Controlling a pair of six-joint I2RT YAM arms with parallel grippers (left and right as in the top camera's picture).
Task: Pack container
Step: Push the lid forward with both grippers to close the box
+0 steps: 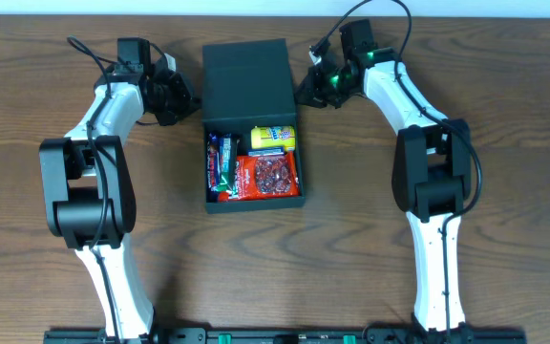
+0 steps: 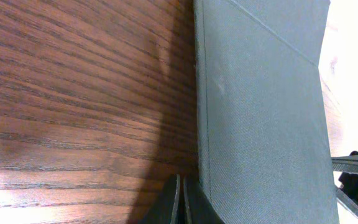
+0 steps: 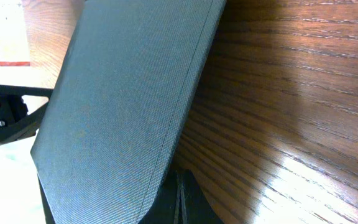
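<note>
The container (image 1: 210, 196) is a dark teal-black box in the middle of the table, open, with its flap lid (image 1: 246, 81) lying back toward the far edge. Inside are a yellow packet (image 1: 273, 138), a red packet (image 1: 267, 176) and a dark bar packet (image 1: 222, 161). My left gripper (image 1: 191, 103) is shut and sits at the lid's left edge; the lid fills the left wrist view (image 2: 260, 112) beside the fingers (image 2: 180, 208). My right gripper (image 1: 306, 93) is shut at the lid's right edge; the lid also shows in the right wrist view (image 3: 117, 106) next to the fingers (image 3: 179, 205).
The wooden table (image 1: 504, 76) spreads around the box. Cables (image 1: 370, 11) run from both arms near the far edge. The arm bases (image 1: 275, 334) stand at the near edge.
</note>
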